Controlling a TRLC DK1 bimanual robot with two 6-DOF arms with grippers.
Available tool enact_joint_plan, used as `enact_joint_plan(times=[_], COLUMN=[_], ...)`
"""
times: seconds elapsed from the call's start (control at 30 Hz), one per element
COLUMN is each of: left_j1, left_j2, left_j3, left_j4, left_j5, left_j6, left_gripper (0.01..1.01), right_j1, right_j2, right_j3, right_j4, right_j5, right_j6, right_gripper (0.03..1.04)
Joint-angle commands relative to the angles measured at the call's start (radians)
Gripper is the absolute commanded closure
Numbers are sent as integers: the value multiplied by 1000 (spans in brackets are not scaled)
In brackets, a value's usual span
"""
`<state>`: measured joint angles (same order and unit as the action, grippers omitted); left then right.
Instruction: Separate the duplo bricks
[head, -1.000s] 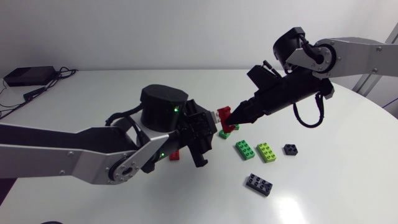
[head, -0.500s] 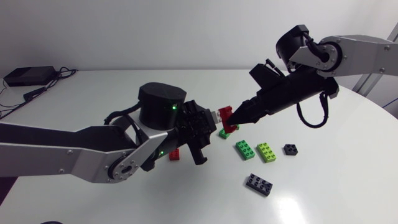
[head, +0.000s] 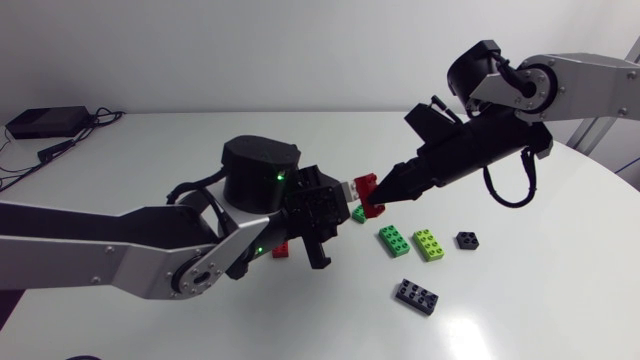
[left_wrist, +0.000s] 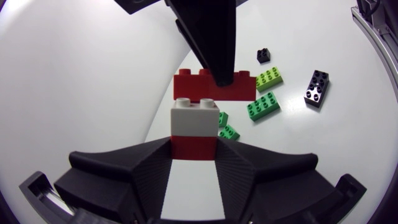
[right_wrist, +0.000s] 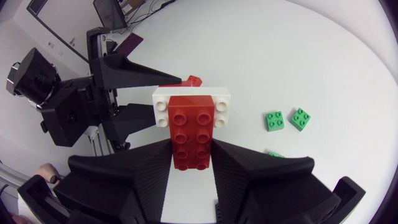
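From above, you see the stack (head: 368, 193) held off the table (head: 560, 300) between both grippers.

Left wrist: your left gripper (left_wrist: 194, 147) clamps the bottom red brick (left_wrist: 194, 151). One white brick (left_wrist: 194, 112) sits on it, and the long red brick (left_wrist: 239, 89) lies crosswise.

Right wrist: your right gripper (right_wrist: 193, 149) pinches that long brick lengthways, lying across the left gripper's line. Two small green bricks (right_wrist: 273, 121) lie beside it.

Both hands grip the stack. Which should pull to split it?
Right, probably: the right hand holds only the long red brick at one end, while the left hand clamps the small red brick joined to the white brick.
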<state>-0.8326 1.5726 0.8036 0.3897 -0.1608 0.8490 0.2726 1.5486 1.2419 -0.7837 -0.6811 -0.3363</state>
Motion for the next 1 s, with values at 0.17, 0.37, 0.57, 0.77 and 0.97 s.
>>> enact_joint_plan(times=[0.17,0.37,0.57,0.77,0.97], left_j1=[-2,10,56,135,168], left_j2=[-29,-37,-72,-140,-191], left_j3=[-40,-53,-53,-18,-20], left_j4=[6,6,-8,-61,-101], left_j5=[-5,-5,-5,20,40], left_j6=[41,41,45,51,27], left_gripper=[649,649,649,648,648], right_j1=[-1,-32,-55,74,211], right_j2=[-4,-35,-50,-82,-31], right_j3=[25,14,-41,-151,-210], right_j4=[-37,-20,26,133,199], right_j5=[-35,-14,69,282,459], right_j6=[8,3,-32,-73,-127], right_gripper=[748,748,748,748,748])
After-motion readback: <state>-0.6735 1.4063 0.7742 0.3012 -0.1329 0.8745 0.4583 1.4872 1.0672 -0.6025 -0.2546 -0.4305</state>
